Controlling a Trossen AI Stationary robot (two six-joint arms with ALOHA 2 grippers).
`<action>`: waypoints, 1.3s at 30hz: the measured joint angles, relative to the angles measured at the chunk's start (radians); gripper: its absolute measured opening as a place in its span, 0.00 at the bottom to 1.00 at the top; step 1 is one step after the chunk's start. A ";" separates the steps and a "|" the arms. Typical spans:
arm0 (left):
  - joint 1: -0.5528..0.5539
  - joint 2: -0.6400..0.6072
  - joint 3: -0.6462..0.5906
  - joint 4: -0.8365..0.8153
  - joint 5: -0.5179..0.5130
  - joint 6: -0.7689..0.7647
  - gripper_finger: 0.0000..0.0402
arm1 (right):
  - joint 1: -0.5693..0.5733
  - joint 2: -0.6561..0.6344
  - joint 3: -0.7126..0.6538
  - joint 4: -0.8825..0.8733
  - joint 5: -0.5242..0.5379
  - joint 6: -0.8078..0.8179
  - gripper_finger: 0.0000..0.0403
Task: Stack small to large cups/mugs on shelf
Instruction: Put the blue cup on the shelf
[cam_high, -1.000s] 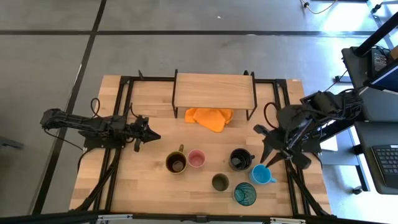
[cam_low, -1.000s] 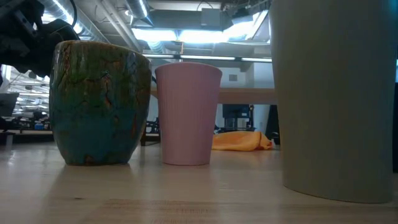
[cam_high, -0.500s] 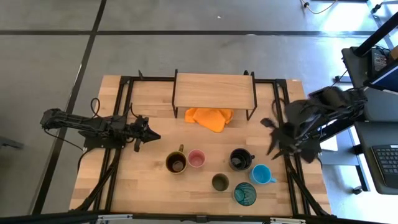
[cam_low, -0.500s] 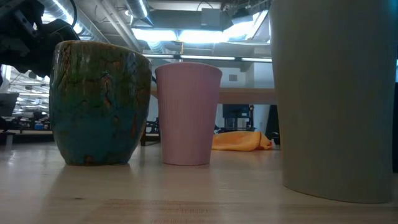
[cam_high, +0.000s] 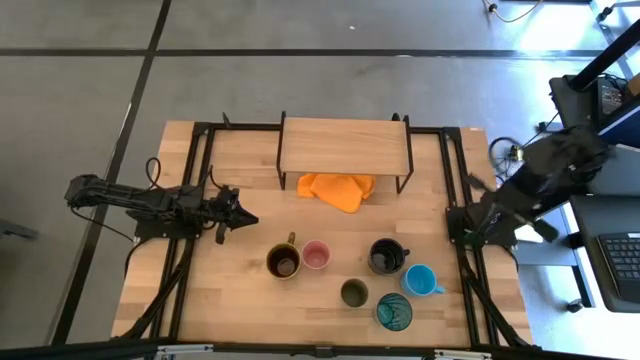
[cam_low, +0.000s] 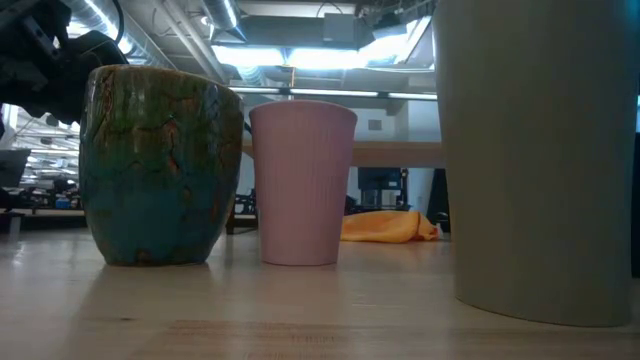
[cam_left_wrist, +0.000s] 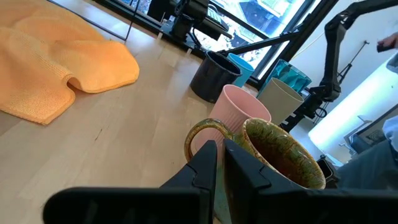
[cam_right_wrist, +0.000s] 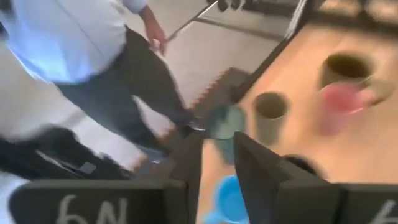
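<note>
Mugs (cam_high: 283, 262) sit loose on the tabletop (cam_high: 240, 300), glazed, breakable; grip a rim. Left gripper (cam_left_wrist: 219, 163) jaws nearly together, empty; right gripper (cam_right_wrist: 214, 165) jaws slightly apart, empty.

Left arm — lies low and stretched across the counter's left side, left end effector (cam_high: 243, 217) pointing inward, fingers (cam_left_wrist: 205, 163) nearly together, holding nothing. Right arm — folded at the counter's right edge, right end effector (cam_right_wrist: 214, 163) with fingers slightly apart, empty.

Six cups (cam_high: 345, 268) stand upright on the tabletop (cam_high: 230, 300), well apart from the bare light-wood shelf (cam_high: 344, 145); the blue mug (cam_high: 421, 281) stands farthest right of it.
</note>
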 joint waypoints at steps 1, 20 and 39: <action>0.000 0.000 0.000 0.000 0.000 0.000 0.05 | 0.000 -0.007 -0.043 0.041 -0.027 0.078 0.23; 0.000 0.000 0.000 0.000 0.000 0.000 0.05 | -0.001 0.179 -0.341 1.122 -0.025 0.809 0.23; 0.000 0.000 0.000 0.000 0.000 0.000 0.05 | -0.002 0.333 -0.076 0.513 0.233 0.572 0.23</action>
